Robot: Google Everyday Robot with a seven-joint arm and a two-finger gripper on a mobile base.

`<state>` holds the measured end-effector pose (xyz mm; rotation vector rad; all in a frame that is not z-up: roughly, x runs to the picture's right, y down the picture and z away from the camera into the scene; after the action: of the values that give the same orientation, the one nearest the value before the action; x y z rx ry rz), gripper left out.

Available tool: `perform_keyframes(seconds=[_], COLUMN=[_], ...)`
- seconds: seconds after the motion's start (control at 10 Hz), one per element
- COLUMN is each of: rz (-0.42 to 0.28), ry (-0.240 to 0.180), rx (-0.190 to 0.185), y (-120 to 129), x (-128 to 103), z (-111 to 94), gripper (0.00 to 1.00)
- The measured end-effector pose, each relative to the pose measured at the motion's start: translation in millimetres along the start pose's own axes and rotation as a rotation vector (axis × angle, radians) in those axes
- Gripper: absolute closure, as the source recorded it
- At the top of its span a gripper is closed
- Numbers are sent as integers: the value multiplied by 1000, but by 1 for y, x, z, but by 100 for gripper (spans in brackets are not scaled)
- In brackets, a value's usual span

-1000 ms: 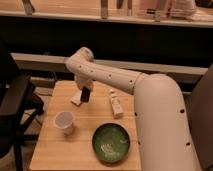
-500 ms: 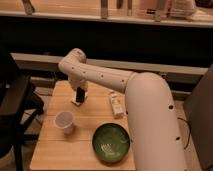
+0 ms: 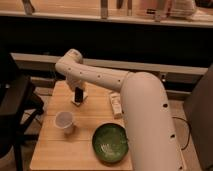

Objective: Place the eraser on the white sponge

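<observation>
My white arm reaches from the right foreground to the far left of the wooden table (image 3: 55,150). At its end the gripper (image 3: 78,90) points down and is shut on the eraser (image 3: 78,95), a small black block held upright. The eraser's lower end is right over the white sponge (image 3: 77,102), a thin cream block lying flat on the table. Whether the two touch I cannot tell. The arm's elbow hides the top of the gripper.
A white cup (image 3: 65,121) stands in front of the sponge, near the left edge. A green bowl (image 3: 110,142) sits at the table's front. A white tube-like bottle (image 3: 116,105) lies to the right of the sponge. A dark chair (image 3: 12,115) stands to the left.
The gripper has moved left with the eraser and stayed at about the same height. The cup, bowl and bottle stay where they were.
</observation>
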<state>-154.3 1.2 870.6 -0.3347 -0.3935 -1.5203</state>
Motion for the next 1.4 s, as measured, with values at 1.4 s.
perform_keyframes(seconds=[1.4], rz=[-97], ry=[-8], rx=[10], y=[-13], x=[18], z=[34], gripper=[100])
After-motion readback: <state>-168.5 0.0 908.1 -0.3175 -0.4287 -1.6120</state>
